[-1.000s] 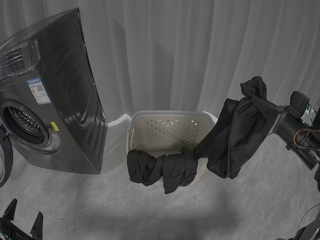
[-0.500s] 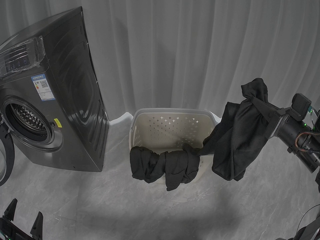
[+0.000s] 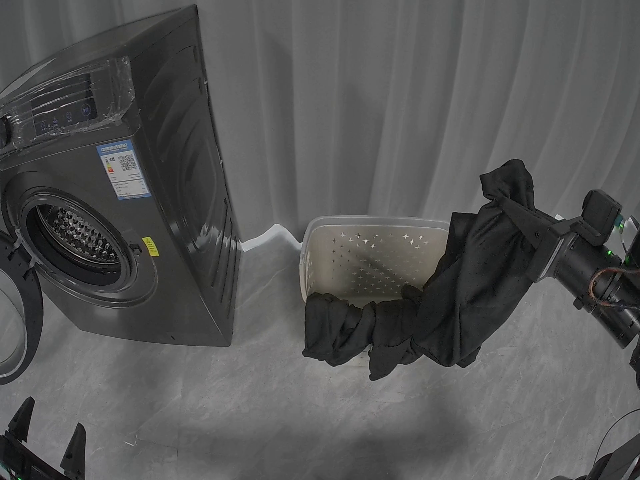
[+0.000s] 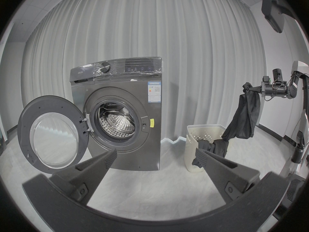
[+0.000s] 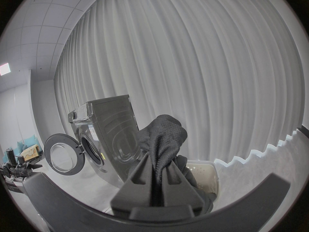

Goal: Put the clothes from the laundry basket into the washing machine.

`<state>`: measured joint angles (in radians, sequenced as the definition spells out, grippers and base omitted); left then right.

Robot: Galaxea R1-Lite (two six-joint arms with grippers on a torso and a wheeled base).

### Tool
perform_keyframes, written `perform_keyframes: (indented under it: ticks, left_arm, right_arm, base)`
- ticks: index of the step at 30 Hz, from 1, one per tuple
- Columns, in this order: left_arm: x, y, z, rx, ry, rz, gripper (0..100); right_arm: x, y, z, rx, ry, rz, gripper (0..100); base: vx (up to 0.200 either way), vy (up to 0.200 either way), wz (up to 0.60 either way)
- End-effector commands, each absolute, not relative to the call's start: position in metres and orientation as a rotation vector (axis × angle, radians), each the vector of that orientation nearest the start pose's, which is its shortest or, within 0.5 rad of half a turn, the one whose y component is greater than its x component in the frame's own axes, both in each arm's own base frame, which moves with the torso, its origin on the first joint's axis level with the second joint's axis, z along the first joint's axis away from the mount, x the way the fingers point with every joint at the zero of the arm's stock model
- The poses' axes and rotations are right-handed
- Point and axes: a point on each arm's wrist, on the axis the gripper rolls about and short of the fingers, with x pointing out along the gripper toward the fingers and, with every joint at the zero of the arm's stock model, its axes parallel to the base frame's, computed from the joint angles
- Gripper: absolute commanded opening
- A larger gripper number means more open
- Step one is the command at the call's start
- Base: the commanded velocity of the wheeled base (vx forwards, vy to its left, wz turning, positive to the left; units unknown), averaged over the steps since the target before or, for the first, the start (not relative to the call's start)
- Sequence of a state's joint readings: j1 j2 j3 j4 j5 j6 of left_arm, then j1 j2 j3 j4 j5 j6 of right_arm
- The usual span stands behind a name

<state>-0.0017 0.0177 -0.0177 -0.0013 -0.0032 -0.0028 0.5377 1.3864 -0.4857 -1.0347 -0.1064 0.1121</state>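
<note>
My right gripper [image 3: 517, 207] is shut on a black garment [image 3: 470, 281], held up to the right of the white laundry basket [image 3: 373, 248]. The cloth hangs down from the fingers [image 5: 146, 174] and its lower end twists over the basket's front rim [image 3: 347, 331]. The grey washing machine [image 3: 120, 188] stands at the left with its round door [image 4: 53, 132] swung open and the drum [image 4: 116, 121] bare. My left gripper [image 3: 43, 435] sits low at the bottom left, open and holding nothing, its fingers [image 4: 96, 168] spread wide.
A white curtain [image 3: 373, 88] runs behind the basket and the machine. Grey floor [image 3: 267, 408] lies open between the washing machine and the basket. The open door [image 3: 17, 321] juts out at the far left.
The whole head view has shifted, so the machine and the basket now sit farther right in it. The right gripper still holds the garment at the same height. The left gripper has moved level, still open.
</note>
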Motion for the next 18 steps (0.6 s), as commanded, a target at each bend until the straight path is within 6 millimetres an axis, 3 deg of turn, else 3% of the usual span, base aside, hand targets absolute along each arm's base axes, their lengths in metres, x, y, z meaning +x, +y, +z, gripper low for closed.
perform_keyframes:
  ticks: [1, 18]
  left_arm:
    - [-0.0229, 0.0, 0.0761, -0.003, -0.003, -0.005, 100]
    - [-0.0229, 0.0, 0.0761, -0.003, -0.003, -0.005, 100]
  right_arm:
    - [0.1859, 0.1083, 0.2173, 0.151, -0.099, 0.439, 0]
    - [0.1891, 0.1055, 0.2154, 0.151, -0.086, 0.338, 0]
  base:
    - [0.0, 0.2, 0.0]
    - [0.0, 0.2, 0.0]
